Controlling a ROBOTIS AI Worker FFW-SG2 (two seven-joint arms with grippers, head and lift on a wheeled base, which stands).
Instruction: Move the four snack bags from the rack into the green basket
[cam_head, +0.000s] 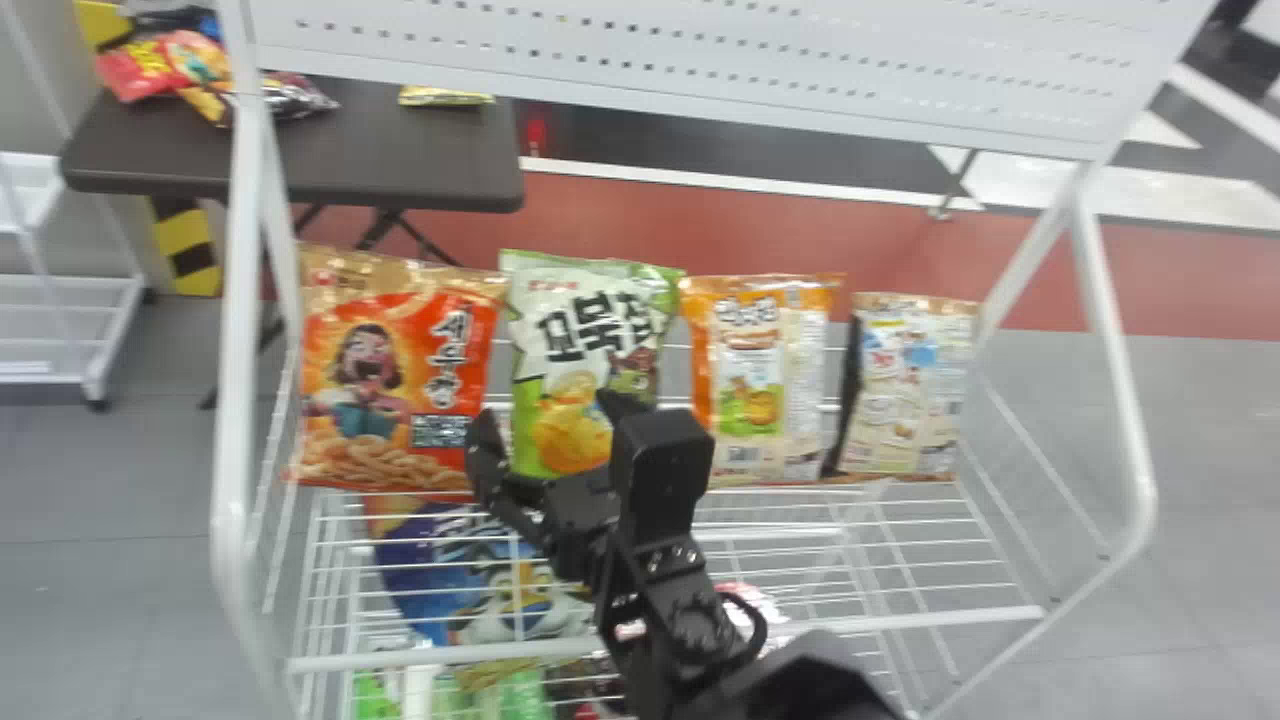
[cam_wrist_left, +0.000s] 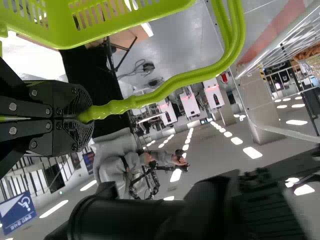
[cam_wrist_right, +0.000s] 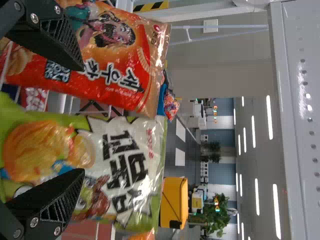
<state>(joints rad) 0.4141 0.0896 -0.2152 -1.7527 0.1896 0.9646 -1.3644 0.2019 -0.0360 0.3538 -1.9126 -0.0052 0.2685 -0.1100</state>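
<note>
Four snack bags all on rack (cam_head: 235, 350), lined up upright: red-orange bag (cam_head: 400, 375), green bag (cam_head: 585, 340), orange-and-white bag (cam_head: 765, 380), beige bag (cam_head: 905, 390). Right hand (cam_wrist_right: 82, 120) is spread wide, nothing held, in front of the two leftmost. Green bag is judged next: long axis upright, just ahead and slightly to the hand's right; depth is hard to call, arm being in the way. A small rightward shift seems needed, else red-orange bag may be snagged. Green basket (cam_wrist_left: 90, 37) is held by its handle (cam_wrist_left: 175, 80), left hand (cam_wrist_left: 87, 113) clamped on.
</note>
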